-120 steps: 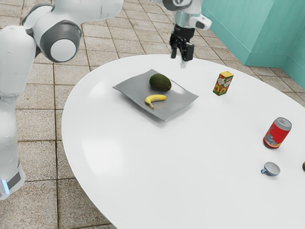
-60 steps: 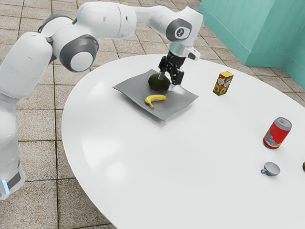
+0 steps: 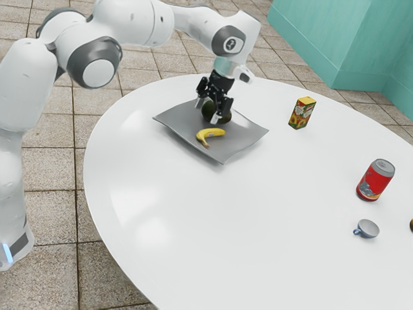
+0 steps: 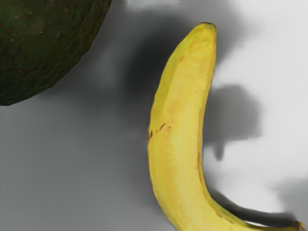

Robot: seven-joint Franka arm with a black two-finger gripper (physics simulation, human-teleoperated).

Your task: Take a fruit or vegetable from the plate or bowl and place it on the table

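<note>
In the exterior view the pincer (image 3: 208, 112) hangs over the grey plate (image 3: 238, 146), its two fingers well parted, with nothing gripped between them. It hides part of the avocado (image 4: 43, 43), whose dark green skin shows between and beside the fingers. The wrist view cuts the avocado off at the picture's edge, leaving one rounded, speckled side. Whether a finger touches it I cannot tell.

Both fruits are on the plate, the banana (image 4: 178, 115) just beside the avocado. In the wrist view part of the banana's bend runs out of the picture; small brown marks dot its yellow peel, and blurred dark shadows lie around it. What casts each shadow is hard to make out.

The plate stands on the white desk (image 3: 258, 239), whose near and far right parts the exterior view cuts off. At the exterior view's right edge only a sliver of a brown thing (image 3: 412, 225) shows, too little to name. The carton (image 3: 301, 114) has a yellow top and colourful printing, and the red can (image 3: 374, 181) a greyish picture low on its side; no word is readable on either. Near the can is a small blue-grey cup (image 3: 368, 228). The arm bears a round emblem (image 3: 231, 44), its mark too small to read.
</note>
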